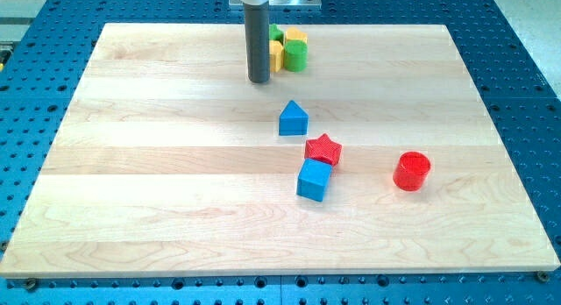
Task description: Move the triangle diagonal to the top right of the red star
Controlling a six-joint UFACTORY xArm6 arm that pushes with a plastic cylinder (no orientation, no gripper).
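A blue triangle block (pixel 293 119) lies near the board's middle, up and to the left of the red star (pixel 323 149), close to it but apart. A blue cube (pixel 314 180) sits just below the red star, touching or nearly touching it. My tip (pixel 259 80) is the lower end of the dark rod, up and to the left of the blue triangle, with a gap between them.
A red cylinder (pixel 412 171) stands to the right of the star. A cluster at the view's top holds a green cylinder (pixel 295 55), a yellow block (pixel 295 35), another yellow block (pixel 275 54) and a green block (pixel 276 31), just right of the rod. The wooden board (pixel 131 165) lies on a blue perforated table.
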